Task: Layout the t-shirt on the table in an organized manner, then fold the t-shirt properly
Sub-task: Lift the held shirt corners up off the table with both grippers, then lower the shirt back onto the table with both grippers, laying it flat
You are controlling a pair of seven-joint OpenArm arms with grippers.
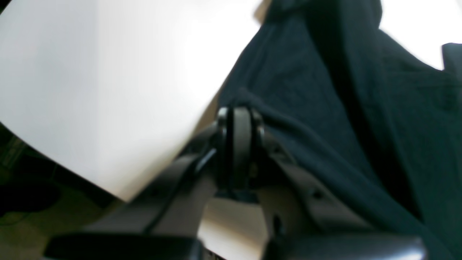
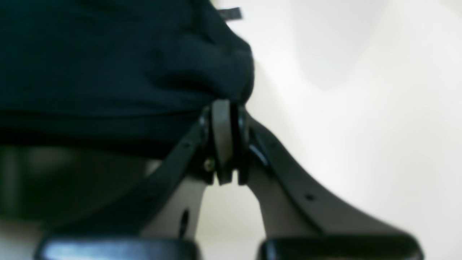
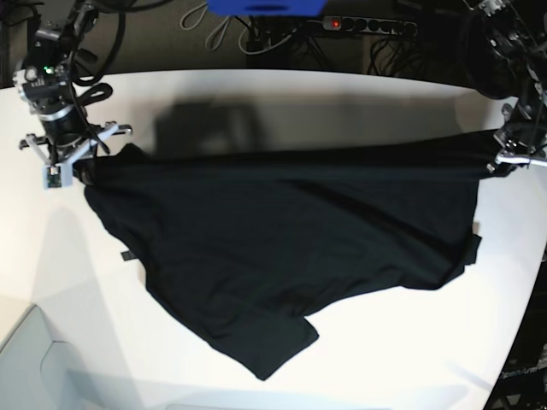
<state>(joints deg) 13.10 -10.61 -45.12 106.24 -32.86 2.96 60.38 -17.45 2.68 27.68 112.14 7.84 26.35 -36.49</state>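
Left gripper is pinched tight, jaws together on a fold of the t-shirt, and from its wrist view the black cloth runs away up and to the right over the white table. In the base view that gripper sits at the right edge of the table, with the shirt's edge stretched toward it in a taut line. Over on the other side, the right gripper is clamped shut too, a bunched lump of black fabric gathered right at its fingertips. The base view shows it at the far left, gripping the shirt's corner. Between the two, the shirt hangs spread across the middle of the tabletop, upper edge pulled straight, the lower part draped toward the near side with one corner folded over. A small tag pokes out at the shirt's left edge.
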